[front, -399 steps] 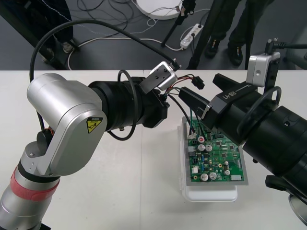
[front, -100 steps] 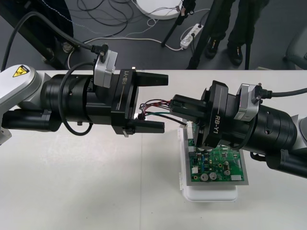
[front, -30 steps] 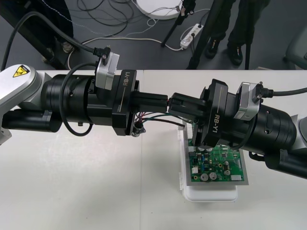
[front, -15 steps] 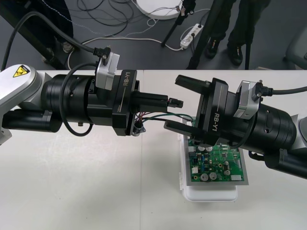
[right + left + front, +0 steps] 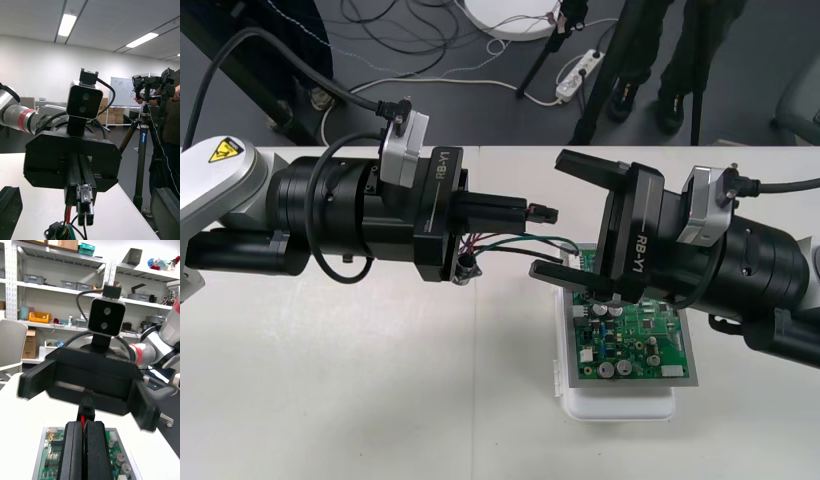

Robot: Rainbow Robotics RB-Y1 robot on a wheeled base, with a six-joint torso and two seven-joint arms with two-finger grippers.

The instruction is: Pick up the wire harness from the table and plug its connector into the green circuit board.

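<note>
- Plain light surface [image 5: 380,380] carries a green circuit board [image 5: 642,340] on a white plastic base [image 5: 620,405]. The small wire harness [image 5: 525,240] is not on it. It hangs in the air between the two arms, near the board's far end.
- Left pincer [image 5: 525,212] has its black fingers pressed together on the wires just behind the harness's small black plug [image 5: 87,409], with the whole plug free. With only the wires held, the plug could tilt against the board before it seats.
- Right pincer [image 5: 550,214] stands with its fingers wide apart on either side of that plug, gripping nothing. Closing off-centre could twist the plug or strike the left fingers.
- Thin red, black and green wires trail loose below, and the round metal flanged socket [image 5: 468,268] dangles from them. They could snag on board parts or tug at the plug.
- Plug lies level rather than aimed at the board. A slip while it is turned would drop it.
</note>
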